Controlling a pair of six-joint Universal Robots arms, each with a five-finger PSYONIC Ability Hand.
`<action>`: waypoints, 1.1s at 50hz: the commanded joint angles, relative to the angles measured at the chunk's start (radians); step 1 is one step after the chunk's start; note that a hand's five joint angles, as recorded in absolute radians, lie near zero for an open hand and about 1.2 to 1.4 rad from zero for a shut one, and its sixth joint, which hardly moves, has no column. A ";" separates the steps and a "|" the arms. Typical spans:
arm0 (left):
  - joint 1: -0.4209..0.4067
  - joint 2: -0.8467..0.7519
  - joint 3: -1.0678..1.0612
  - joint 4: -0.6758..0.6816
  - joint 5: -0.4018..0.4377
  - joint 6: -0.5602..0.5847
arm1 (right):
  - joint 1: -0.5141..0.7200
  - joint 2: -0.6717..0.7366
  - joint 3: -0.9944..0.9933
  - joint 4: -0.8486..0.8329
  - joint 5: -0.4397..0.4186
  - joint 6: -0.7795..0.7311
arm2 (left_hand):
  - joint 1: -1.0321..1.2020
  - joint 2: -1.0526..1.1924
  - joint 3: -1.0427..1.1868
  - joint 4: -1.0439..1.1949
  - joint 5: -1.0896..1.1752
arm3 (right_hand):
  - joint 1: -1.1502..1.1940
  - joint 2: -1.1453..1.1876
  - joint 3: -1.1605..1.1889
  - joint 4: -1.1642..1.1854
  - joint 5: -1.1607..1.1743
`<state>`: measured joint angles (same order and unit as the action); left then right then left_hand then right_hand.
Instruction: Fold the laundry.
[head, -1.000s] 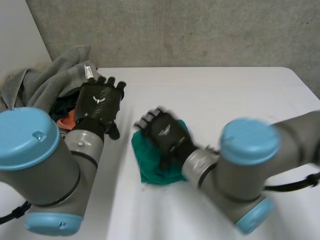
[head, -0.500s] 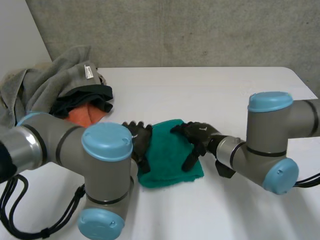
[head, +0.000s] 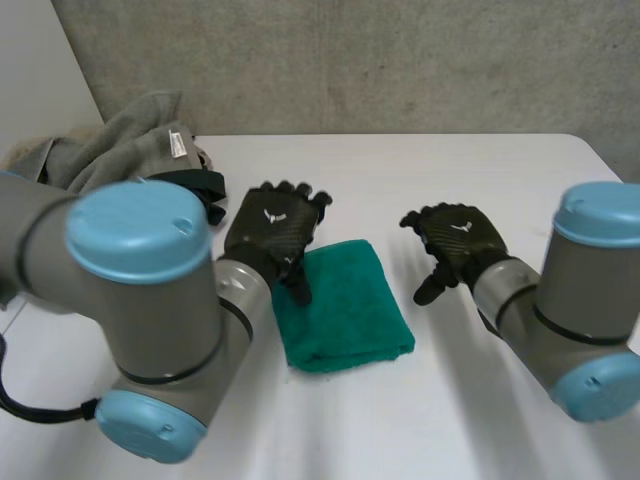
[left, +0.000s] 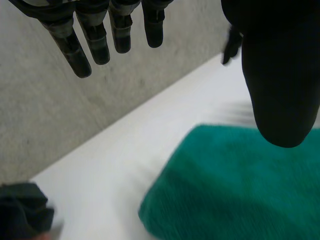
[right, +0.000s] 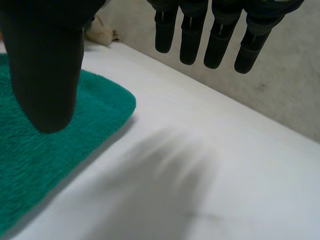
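Okay, left robot hand (head: 272, 225) and right robot hand (head: 460, 236) are slack-fingered, empty; we judge center-frame towel (head: 350, 312) soft, limp: pinch corners.

We appear to be in a robotics lab or test room, not a home. A bare grey concrete wall (head: 400, 60), rough and pitted, rises directly behind a plain white table (head: 420, 170). Two machine arms with grey joints and light-blue caps reach over that table, the left arm (head: 150, 300) and the right arm (head: 590, 310). The only household items are a folded green towel (head: 345, 305) and a heap of grey and dark clothes (head: 120, 150) at the table's far left corner. Beside the concrete stands a paler surface (head: 40, 80), possibly a painted wall or panel; we cannot tell which.
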<state>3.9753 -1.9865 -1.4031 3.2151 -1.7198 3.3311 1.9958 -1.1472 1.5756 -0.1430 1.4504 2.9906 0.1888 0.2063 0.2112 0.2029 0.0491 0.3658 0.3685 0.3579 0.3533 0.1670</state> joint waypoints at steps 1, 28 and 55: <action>0.073 0.061 -0.023 -0.006 0.166 -0.007 | -0.043 -0.032 0.151 0.002 -0.030 0.191 | 0.010 -0.007 -0.012 -0.004 -0.025 | 0.027 0.025 0.035 0.040 0.052; 0.090 0.063 -0.059 0.000 0.276 -0.013 | 0.021 0.159 0.098 -0.102 -0.120 0.324 | 0.019 0.001 -0.004 0.005 -0.016 | 0.083 0.080 0.091 0.096 0.107; 0.073 0.061 0.024 0.003 0.281 -0.013 | -0.167 0.306 -0.259 -0.136 0.047 0.337 | 0.016 -0.002 -0.007 0.002 -0.019 | 1.030 1.028 1.038 1.043 1.055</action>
<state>4.0558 -1.9249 -1.4255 3.2190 -1.4394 3.3186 1.9863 -0.9180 1.4720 -0.2852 1.4785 3.3357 0.1889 0.2063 0.2112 0.2029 0.0491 0.8321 1.0757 1.1810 1.1953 0.9652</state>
